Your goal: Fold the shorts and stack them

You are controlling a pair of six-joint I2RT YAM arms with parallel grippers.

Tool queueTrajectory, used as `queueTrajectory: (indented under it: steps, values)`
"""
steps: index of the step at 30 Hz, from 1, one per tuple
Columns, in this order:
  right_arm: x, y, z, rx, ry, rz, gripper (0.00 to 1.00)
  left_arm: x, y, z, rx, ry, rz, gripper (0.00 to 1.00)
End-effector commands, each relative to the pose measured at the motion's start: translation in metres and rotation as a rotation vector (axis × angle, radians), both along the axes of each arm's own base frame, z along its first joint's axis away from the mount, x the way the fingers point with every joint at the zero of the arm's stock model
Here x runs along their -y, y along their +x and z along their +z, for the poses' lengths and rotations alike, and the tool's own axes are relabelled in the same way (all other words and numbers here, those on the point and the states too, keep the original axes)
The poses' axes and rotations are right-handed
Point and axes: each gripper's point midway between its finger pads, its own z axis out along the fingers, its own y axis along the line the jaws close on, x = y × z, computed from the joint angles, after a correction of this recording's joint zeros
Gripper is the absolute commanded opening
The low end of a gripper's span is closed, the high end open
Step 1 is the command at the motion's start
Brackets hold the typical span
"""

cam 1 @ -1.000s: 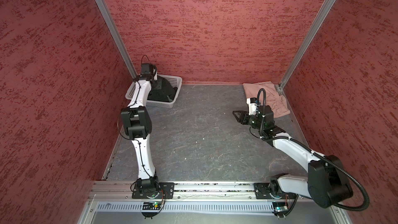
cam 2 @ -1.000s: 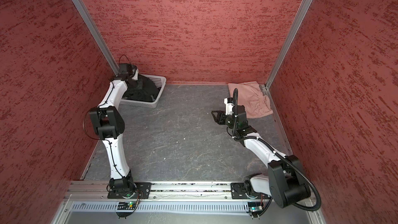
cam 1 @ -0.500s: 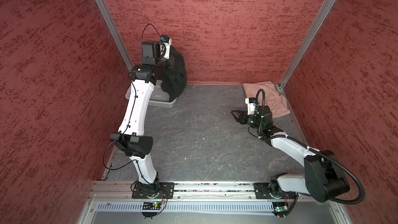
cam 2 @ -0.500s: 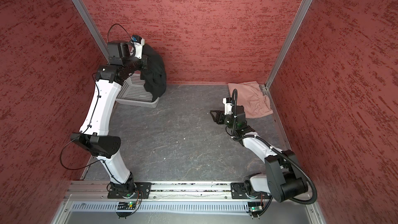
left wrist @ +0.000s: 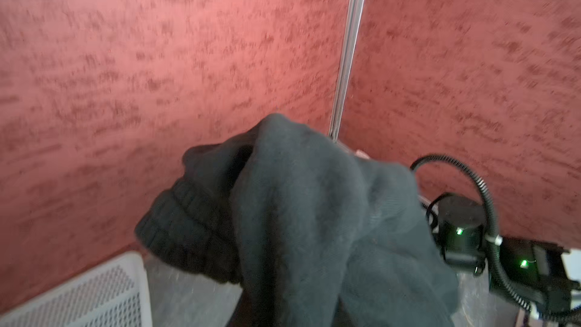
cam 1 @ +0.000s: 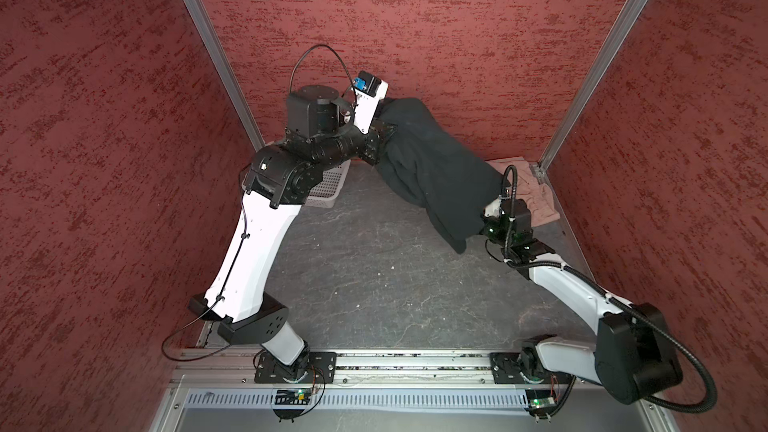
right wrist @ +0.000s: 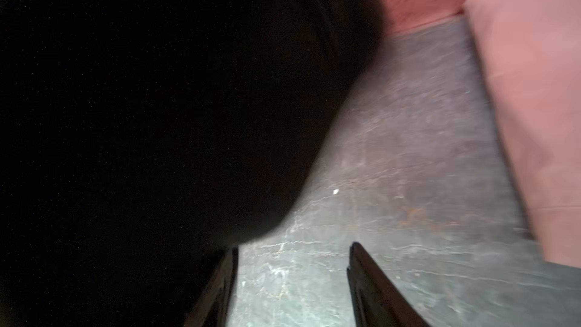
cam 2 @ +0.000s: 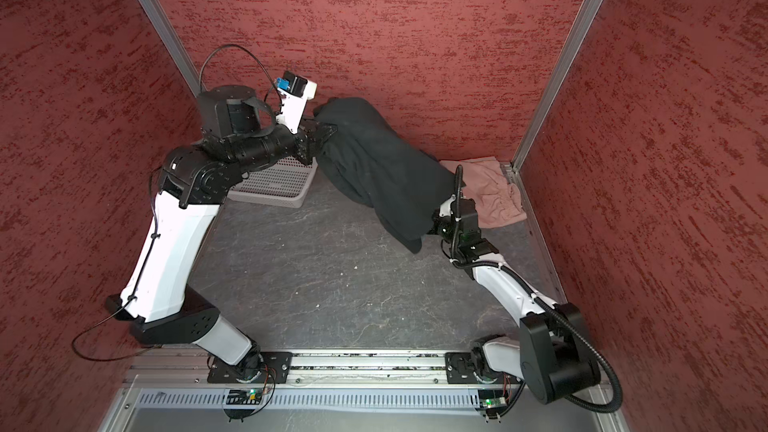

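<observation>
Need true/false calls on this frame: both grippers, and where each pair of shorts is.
1. The black shorts hang from the left gripper. True.
2. The right gripper is open, with nothing between its jaws. True.
3. The pink shorts are in the right gripper. False: they lie on the table in the far right corner.
4. The black shorts are folded flat on the pink shorts. False: they hang unfolded in the air.

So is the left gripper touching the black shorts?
Touching. In both top views the black shorts hang bunched from the left gripper, held up in the air. The fabric hides its jaws.
</observation>
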Motion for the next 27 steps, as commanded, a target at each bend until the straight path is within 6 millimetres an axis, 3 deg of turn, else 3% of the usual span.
queueTrajectory:
  steps: [1,5,8,11,12,13,14,15,19,22,27]
  values:
    - [0.036,-0.003,-0.002,-0.049,-0.089,-0.137,0.62,-0.014,0.027,-0.052,-0.086,-0.046,0.144,0.00]
    - [0.062,-0.012,-0.013,-0.119,-0.120,-0.211,0.64,-0.021,0.033,-0.155,-0.257,-0.107,0.195,0.00]
    - [0.076,-0.022,-0.021,-0.177,-0.140,-0.248,0.66,-0.032,0.031,-0.227,-0.397,-0.021,0.256,0.00]
    - [0.087,-0.030,-0.021,-0.204,-0.162,-0.270,0.68,-0.036,0.023,-0.279,-0.502,0.046,0.269,0.08]
    - [0.086,-0.031,-0.018,-0.202,-0.168,-0.259,0.69,-0.038,0.019,-0.290,-0.526,0.054,0.274,0.14]
    - [0.086,-0.033,-0.016,-0.202,-0.176,-0.248,0.70,-0.040,0.017,-0.294,-0.534,0.056,0.279,0.35]
    - [0.079,-0.033,-0.011,-0.190,-0.182,-0.201,0.71,-0.043,0.015,-0.295,-0.535,0.060,0.282,0.70]
    - [0.068,-0.034,-0.008,-0.175,-0.183,-0.132,0.72,-0.047,0.014,-0.292,-0.529,0.061,0.295,0.96]
    - [-0.010,-0.046,0.008,-0.049,-0.219,0.218,0.75,-0.072,0.013,-0.259,-0.472,0.015,0.346,0.99]
    - [-0.065,-0.053,0.014,0.018,-0.255,0.391,0.76,-0.107,0.009,-0.241,-0.484,-0.024,0.453,0.99]
    - [-0.141,-0.060,0.002,0.067,-0.359,0.618,0.80,-0.167,-0.009,-0.250,-0.540,-0.081,0.622,0.99]
